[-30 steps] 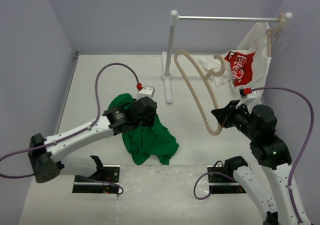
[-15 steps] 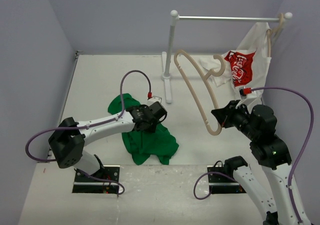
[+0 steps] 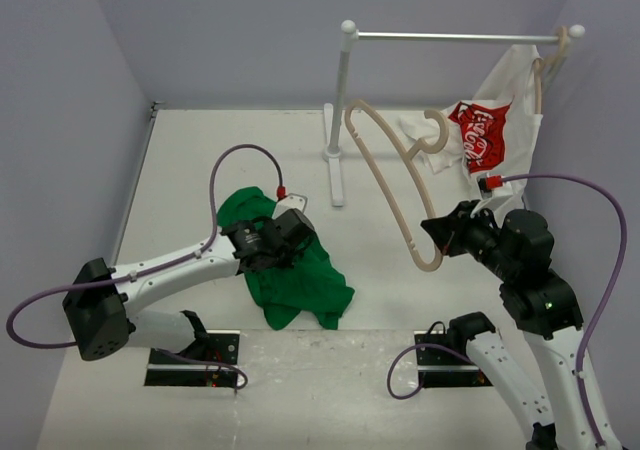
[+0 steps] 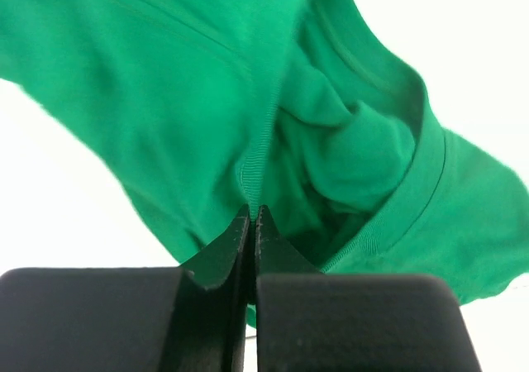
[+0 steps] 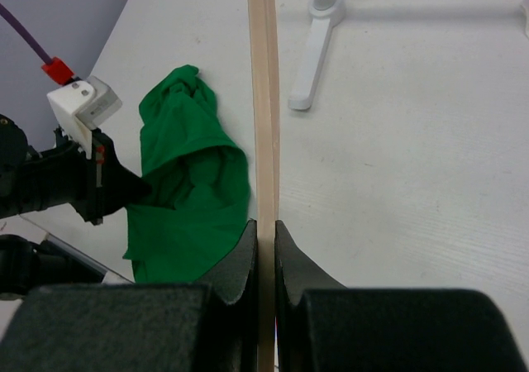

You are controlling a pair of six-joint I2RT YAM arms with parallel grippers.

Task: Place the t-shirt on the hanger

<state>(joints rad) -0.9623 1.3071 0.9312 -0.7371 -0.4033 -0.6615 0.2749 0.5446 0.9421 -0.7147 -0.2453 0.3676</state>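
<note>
The green t-shirt point(image 3: 300, 288) lies crumpled on the white table, left of centre. My left gripper point(image 3: 296, 250) is down on its upper part. In the left wrist view the left gripper point(image 4: 252, 215) is shut, pinching a ribbed fold of the t-shirt point(image 4: 190, 99) beside the collar opening. My right gripper point(image 3: 432, 232) is shut on one end of the pale wooden hanger point(image 3: 390, 185), which it holds in the air with the hook pointing toward the rack. The right wrist view shows the hanger point(image 5: 264, 99) clamped between the right gripper's point(image 5: 265, 227) jaws, with the t-shirt point(image 5: 186, 190) lying to its left.
A white rack point(image 3: 345, 100) stands at the back centre, its foot point(image 5: 310, 58) on the table. A white shirt with a red logo point(image 3: 480, 130) hangs on another hanger at the rail's right end. Grey walls close in the table on three sides.
My left gripper swung right over the t-shirt, came back a little left, and closed on a fold of the cloth. The right arm and hanger barely moved.
</note>
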